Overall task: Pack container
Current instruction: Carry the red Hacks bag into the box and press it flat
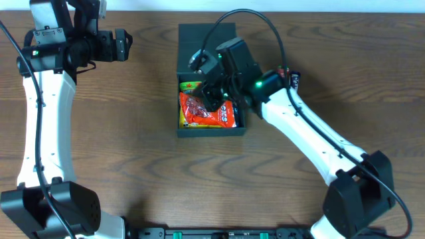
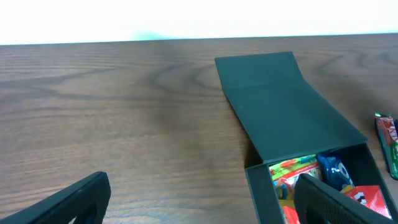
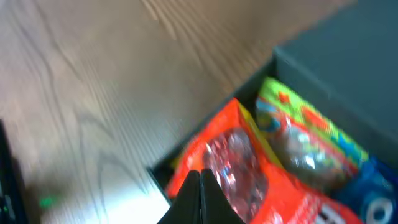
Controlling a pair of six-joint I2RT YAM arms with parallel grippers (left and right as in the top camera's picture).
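The dark container (image 1: 211, 130) stands open at the table's middle, its flap lid (image 1: 206, 34) laid back flat. Inside lie an orange-red snack packet (image 1: 207, 111) and a green-yellow packet (image 1: 190, 85). My right gripper (image 1: 212, 94) is shut and empty, its tips just over the orange-red packet (image 3: 261, 180). The right wrist view also shows the gripper's tips (image 3: 200, 177), the green packet (image 3: 305, 137) and a blue packet (image 3: 373, 193). My left gripper (image 1: 126, 45) is open and empty at the far left. Its wrist view shows its fingers (image 2: 205, 205), the container (image 2: 261, 186) and the lid (image 2: 286, 99).
A small red and dark packet (image 1: 293, 80) lies on the wooden table right of the container, partly behind my right arm. It also shows at the right edge of the left wrist view (image 2: 388, 140). Bare wood lies left of the container.
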